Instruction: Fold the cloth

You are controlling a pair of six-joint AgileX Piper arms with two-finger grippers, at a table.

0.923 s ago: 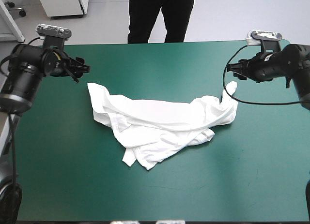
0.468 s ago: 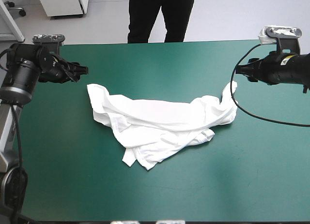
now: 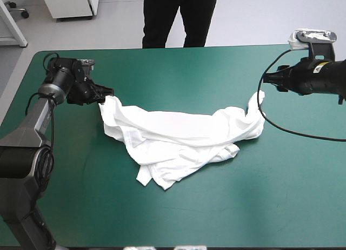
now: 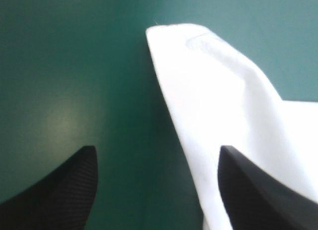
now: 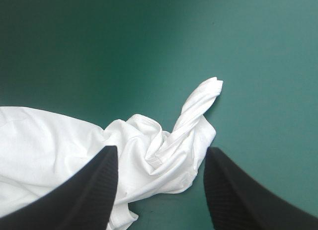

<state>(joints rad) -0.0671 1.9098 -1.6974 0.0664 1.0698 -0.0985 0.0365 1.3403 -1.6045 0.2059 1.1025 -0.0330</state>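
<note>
Whereas just before it is held raised, the left gripper (image 3: 106,92) is now brought down at the upper left of the high view, its tip at the left corner of the crumpled T-shirt (image 3: 178,136), which is heaped at mid-table on the teal-green cover (image 3: 184,66); a grasp there is judged imminent. The right gripper (image 3: 269,77) is kept aloft at the upper right. Only by the wrist views are both pairs of black fingers (image 4: 59,190) shown wide apart and empty, the left straddling the corner's edge, the right with a twisted end ahead
</note>
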